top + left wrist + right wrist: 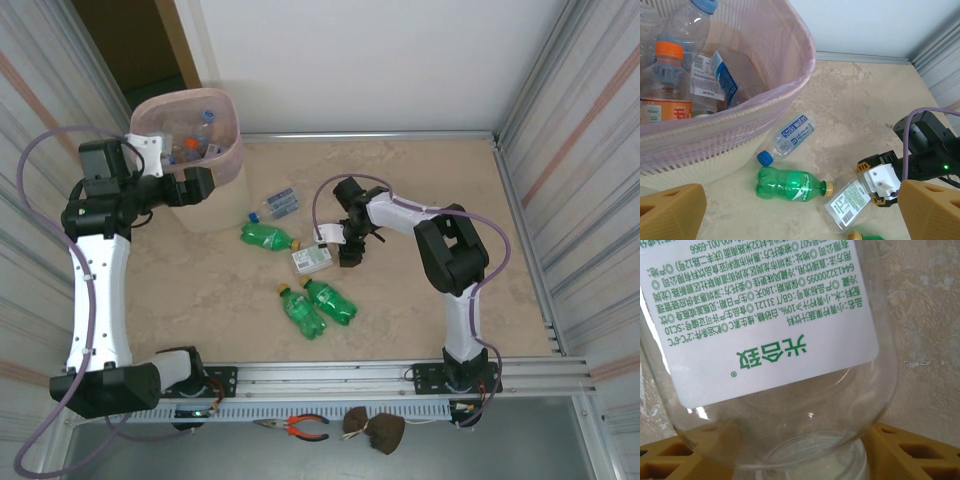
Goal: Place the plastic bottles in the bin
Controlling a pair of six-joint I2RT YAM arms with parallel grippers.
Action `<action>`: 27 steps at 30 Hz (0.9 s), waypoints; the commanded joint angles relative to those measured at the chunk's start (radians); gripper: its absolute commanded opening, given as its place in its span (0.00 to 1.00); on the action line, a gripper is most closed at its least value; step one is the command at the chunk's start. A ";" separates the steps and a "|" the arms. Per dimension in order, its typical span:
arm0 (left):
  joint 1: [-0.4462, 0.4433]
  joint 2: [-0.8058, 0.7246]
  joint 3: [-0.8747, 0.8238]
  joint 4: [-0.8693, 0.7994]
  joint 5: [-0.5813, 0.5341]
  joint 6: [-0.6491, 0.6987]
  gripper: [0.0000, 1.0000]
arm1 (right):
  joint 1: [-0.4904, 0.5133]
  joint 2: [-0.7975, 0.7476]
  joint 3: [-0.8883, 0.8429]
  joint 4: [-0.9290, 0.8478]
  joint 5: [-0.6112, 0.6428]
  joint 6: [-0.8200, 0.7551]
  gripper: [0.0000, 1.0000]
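Marbled table (430, 290): bin (215, 205), 3 green bottles (268, 237), 2 clear bottles (280, 203)

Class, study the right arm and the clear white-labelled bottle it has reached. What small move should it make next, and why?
Probably close the right gripper firmly on the clear bottle, then lift. The bottle lies on the table with its cap end between the yellow fingers, but a firm grip isn't visible, and the bin stands off to the far left.

Bright, even light casts soft shadows (right wrist close-up blurs toward its bottom).
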 commanded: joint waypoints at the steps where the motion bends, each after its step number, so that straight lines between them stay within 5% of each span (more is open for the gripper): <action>1: -0.002 -0.009 -0.009 0.012 0.036 -0.013 0.99 | 0.004 -0.020 -0.041 -0.011 -0.004 0.002 0.62; 18: -0.001 -0.031 -0.038 0.034 0.052 -0.068 0.99 | 0.020 -0.119 -0.160 0.037 0.042 0.074 0.41; 27: -0.001 -0.064 -0.112 0.119 0.092 -0.174 0.99 | -0.032 -0.256 -0.271 0.058 0.034 0.255 0.33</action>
